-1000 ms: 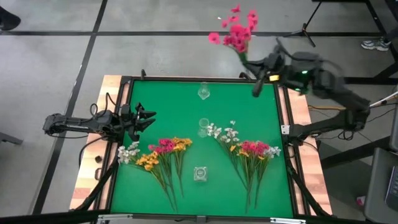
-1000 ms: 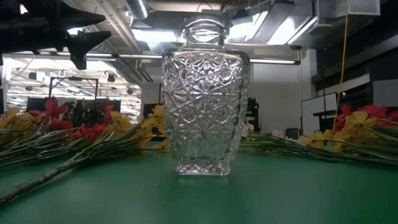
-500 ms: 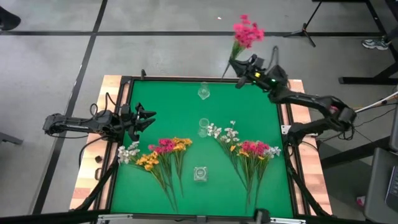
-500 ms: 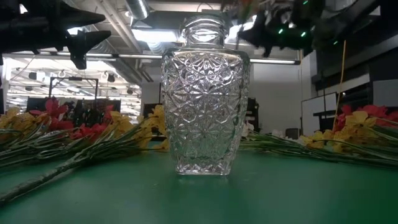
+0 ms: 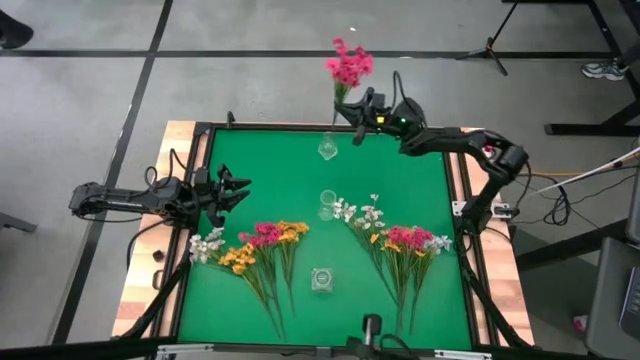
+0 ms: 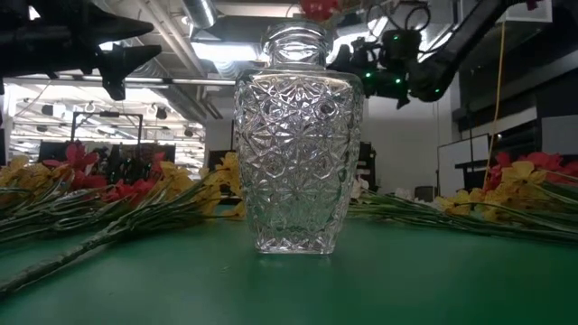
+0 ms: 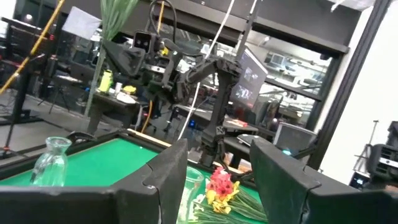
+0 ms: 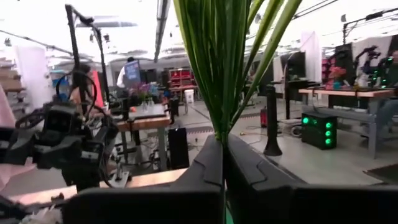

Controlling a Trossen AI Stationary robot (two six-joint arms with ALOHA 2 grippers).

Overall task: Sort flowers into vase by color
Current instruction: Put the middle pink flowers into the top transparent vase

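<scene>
My right gripper (image 5: 356,110) hangs over the table's far edge, shut on a bunch of magenta-pink flowers (image 5: 348,68), close to the far glass vase (image 5: 327,148). Two more glass vases stand mid-table (image 5: 327,205) and near the front (image 5: 321,279); the front one (image 6: 296,135) fills the low view. Two heaps of pink, white and yellow-orange sprigs lie flat on the green mat, one on the left (image 5: 255,245) and one on the right (image 5: 402,240). My left gripper (image 5: 236,190) is open above the mat's left edge and touches nothing. My right gripper pinches several green stems (image 8: 222,127) of the pink bunch between its two shut fingers (image 8: 249,171). The fingers come roughly level from the table's right and lie across the stems. The bunch is lifted clear and stands about upright, blossoms (image 5: 348,66) above the gripper.
A raised frame (image 5: 455,190) borders the green mat, with wooden boards outside it. The left heap lies just near-side of my left gripper. Open mat lies between the far vase and the middle vase. Workbenches and other equipment stand in the room beyond the table.
My right gripper has carried the pink bunch toward the table's left along the far edge, from left of the far right corner to beside the far vase, staying shut on the stems. The bunch has swung from leaning to about upright.
</scene>
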